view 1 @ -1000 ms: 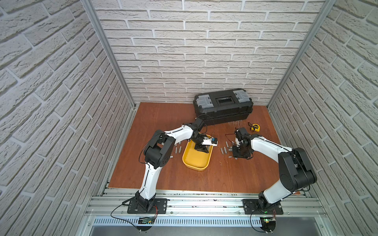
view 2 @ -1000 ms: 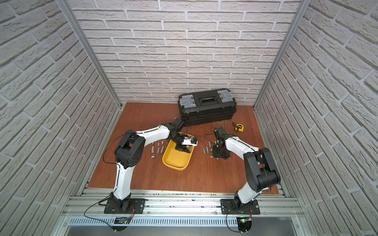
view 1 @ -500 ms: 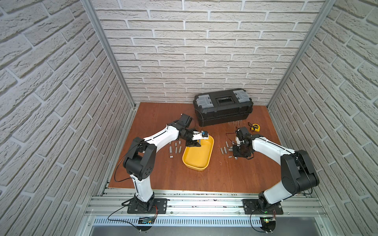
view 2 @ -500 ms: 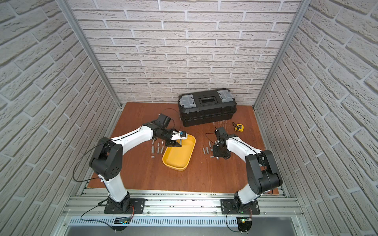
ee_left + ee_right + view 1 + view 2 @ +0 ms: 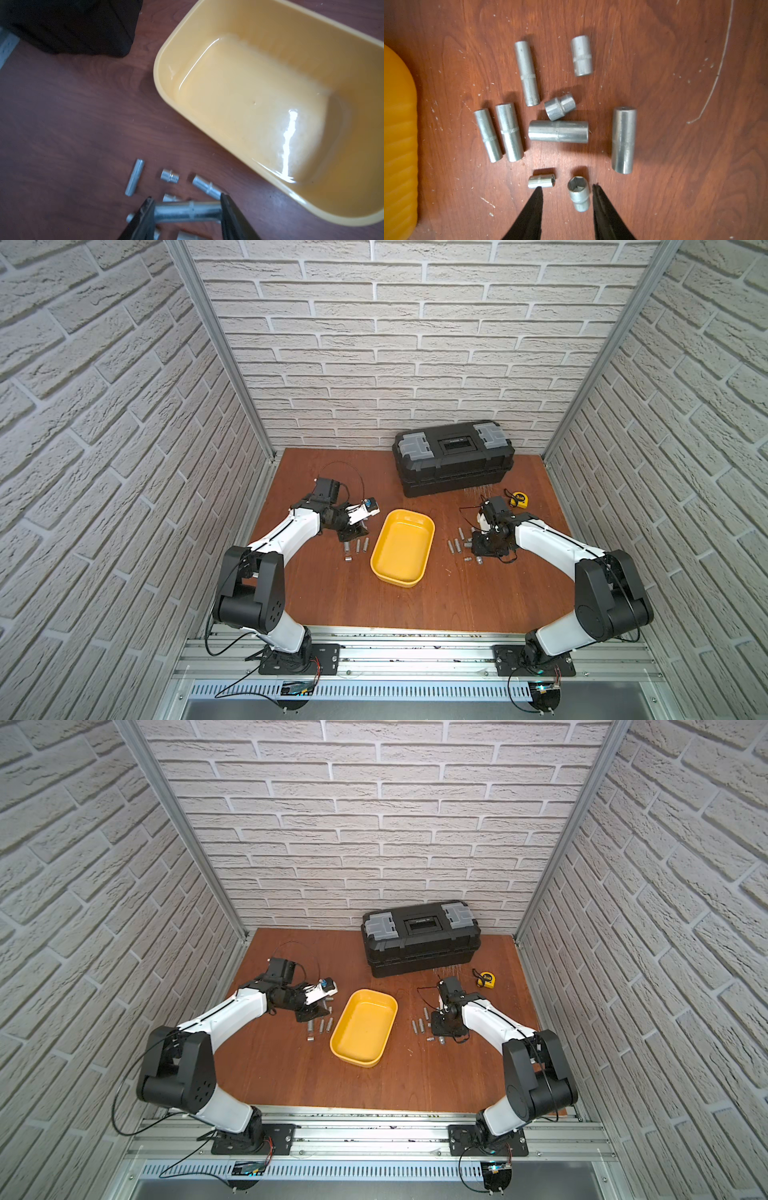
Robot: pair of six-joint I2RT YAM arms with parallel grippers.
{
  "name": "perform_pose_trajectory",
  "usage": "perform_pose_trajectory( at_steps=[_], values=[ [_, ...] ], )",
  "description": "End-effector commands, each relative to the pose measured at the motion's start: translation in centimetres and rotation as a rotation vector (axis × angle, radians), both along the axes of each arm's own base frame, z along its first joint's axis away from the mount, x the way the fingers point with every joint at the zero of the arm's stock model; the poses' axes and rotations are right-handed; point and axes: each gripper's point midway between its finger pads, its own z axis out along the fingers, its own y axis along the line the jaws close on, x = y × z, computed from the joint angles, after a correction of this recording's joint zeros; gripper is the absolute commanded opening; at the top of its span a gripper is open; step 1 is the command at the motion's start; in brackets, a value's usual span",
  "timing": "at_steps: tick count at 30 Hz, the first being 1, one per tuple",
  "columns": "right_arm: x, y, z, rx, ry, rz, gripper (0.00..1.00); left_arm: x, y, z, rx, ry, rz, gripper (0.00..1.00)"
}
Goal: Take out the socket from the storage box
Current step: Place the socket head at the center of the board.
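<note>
The yellow storage box (image 5: 409,513) (image 5: 371,994) stands mid-table, its inside bare in both top views and in the left wrist view (image 5: 259,99). My left gripper (image 5: 353,533) (image 5: 186,197) hangs just left of the box, shut endwise on a long silver socket (image 5: 187,211), low over several loose sockets (image 5: 170,176). My right gripper (image 5: 484,545) (image 5: 566,187) is down at the table right of the box, open. A short socket (image 5: 579,196) lies on the wood between its fingers with a gap on one side.
A black toolbox (image 5: 453,458) stands at the back, a yellow tape measure (image 5: 519,498) to its right. Several sockets lie left of the box (image 5: 357,545) and right of it (image 5: 455,545) (image 5: 558,131). A thin wire (image 5: 716,74) curves over the wood.
My left arm has swung from over the box's far end to the table left of it, carrying the socket. The right arm has hardly moved.
</note>
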Motion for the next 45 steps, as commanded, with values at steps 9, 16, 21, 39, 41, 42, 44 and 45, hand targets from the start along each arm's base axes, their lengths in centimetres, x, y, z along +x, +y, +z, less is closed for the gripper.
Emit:
perform_pose_trajectory(
  at_steps=[9,16,21,39,41,42,44,45],
  values=[
    [0.3,0.0,0.5,0.018,-0.045,0.021,0.41,-1.7,7.0,-1.7,0.012,0.092,0.175,0.38],
    [0.3,0.0,0.3,0.025,-0.046,0.024,0.41,-2.4,9.4,-3.3,0.032,0.176,0.207,0.39],
    [0.2,-0.2,0.0,0.029,-0.042,0.017,0.41,-2.8,9.4,-4.8,0.034,0.232,0.197,0.39],
    [-0.2,-1.2,-0.3,0.038,-0.042,-0.017,0.4,-4.3,8.1,-8.3,0.099,0.35,0.127,0.47],
    [-0.2,-1.3,-0.3,0.039,-0.041,-0.017,0.4,-4.4,8.1,-8.5,0.103,0.355,0.125,0.48],
    [-0.2,-1.3,-0.2,0.039,-0.042,-0.018,0.4,-4.4,8.1,-8.6,0.104,0.355,0.127,0.49],
    [-0.2,-1.3,-0.3,0.039,-0.04,-0.019,0.4,-4.4,8.2,-8.7,0.107,0.358,0.125,0.53],
    [-0.2,-1.3,-0.2,0.039,-0.043,-0.02,0.4,-4.5,8.1,-8.6,0.106,0.361,0.121,0.55]
  ],
)
